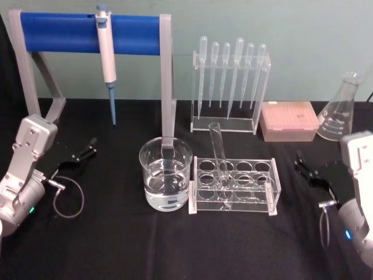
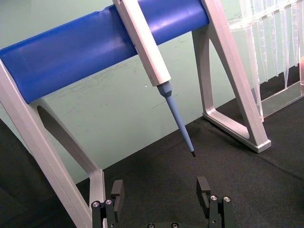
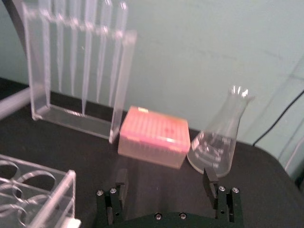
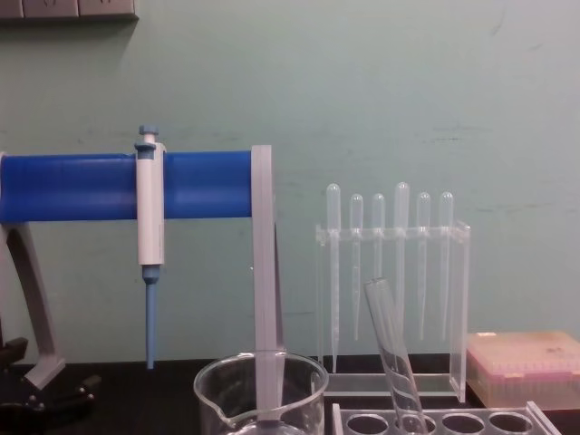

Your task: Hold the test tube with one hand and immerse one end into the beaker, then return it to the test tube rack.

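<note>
Here your test tube [image 1: 219, 153] stands tilted in a hole of the clear rack [image 1: 234, 185], its open rim leaning toward the left, untouched. The beaker [image 1: 165, 173], partly filled with clear liquid, sits just beside the rack on its left. Your left gripper [image 1: 83, 150] rests low on the black table [image 1: 116, 245] well left of the beaker, jaws spread wide and empty. Your right gripper [image 1: 307, 168] lies right of the rack, likewise wide and empty.
</note>
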Motion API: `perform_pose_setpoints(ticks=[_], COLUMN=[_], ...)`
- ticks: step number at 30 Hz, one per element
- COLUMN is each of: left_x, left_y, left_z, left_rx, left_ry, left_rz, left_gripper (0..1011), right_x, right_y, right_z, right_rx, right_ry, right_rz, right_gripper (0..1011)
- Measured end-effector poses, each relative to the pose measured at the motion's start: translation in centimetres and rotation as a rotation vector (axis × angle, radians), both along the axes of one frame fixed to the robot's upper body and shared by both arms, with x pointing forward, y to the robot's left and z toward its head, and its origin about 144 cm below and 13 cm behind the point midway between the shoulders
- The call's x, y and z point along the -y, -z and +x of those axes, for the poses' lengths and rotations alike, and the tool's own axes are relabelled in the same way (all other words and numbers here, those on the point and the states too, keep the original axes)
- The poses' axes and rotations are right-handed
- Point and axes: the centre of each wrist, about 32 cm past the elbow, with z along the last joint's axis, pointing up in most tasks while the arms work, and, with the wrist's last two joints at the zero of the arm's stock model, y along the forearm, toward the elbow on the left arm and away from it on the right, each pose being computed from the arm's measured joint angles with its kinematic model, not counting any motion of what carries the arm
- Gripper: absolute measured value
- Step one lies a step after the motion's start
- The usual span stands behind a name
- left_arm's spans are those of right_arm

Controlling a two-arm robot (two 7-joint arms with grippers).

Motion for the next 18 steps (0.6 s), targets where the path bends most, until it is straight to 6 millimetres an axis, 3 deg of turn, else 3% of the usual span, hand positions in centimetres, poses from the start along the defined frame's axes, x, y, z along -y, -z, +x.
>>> perform_pose_setpoints(ticks=[4, 18], left_x=[0.00, 0.00], left_y=[0.00, 0.00], left_z=[0.00, 0.00], left_rx=[0.000, 0.000], left_ry=[0.000, 0.000], left_rz=[0.000, 0.000], left_gripper=[1000, 1000], right_x=[0.19, 0.15], right_y=[1.21, 1.06], right_z=[0.21, 0.20], right_rx=[-0.033, -0.028], right_ry=[0.023, 0.021], right_rz=[0.007, 0.004], right_gripper=[1002, 1002])
